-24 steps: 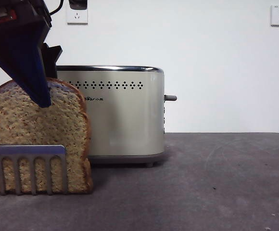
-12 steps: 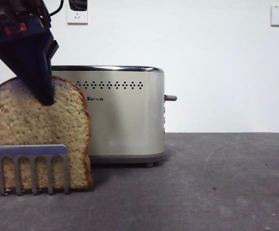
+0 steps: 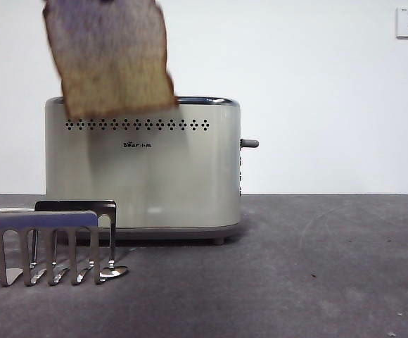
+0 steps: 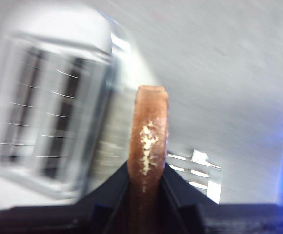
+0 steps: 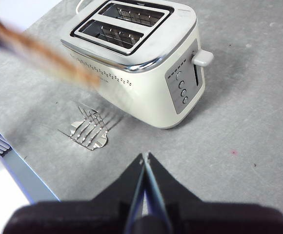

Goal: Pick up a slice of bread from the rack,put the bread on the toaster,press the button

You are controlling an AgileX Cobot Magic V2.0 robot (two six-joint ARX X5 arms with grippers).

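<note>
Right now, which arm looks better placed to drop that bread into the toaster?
The left. Its pincer is shut on the slice of bread, held in front of the toaster and clear of the rack. The right pincer is shut, empty, off to the lever side.

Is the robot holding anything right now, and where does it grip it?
Yes. The left hand grips the slice of bread by its crust edge, pinched across its thickness, in the air in front of the toaster. The right hand holds nothing.
</note>
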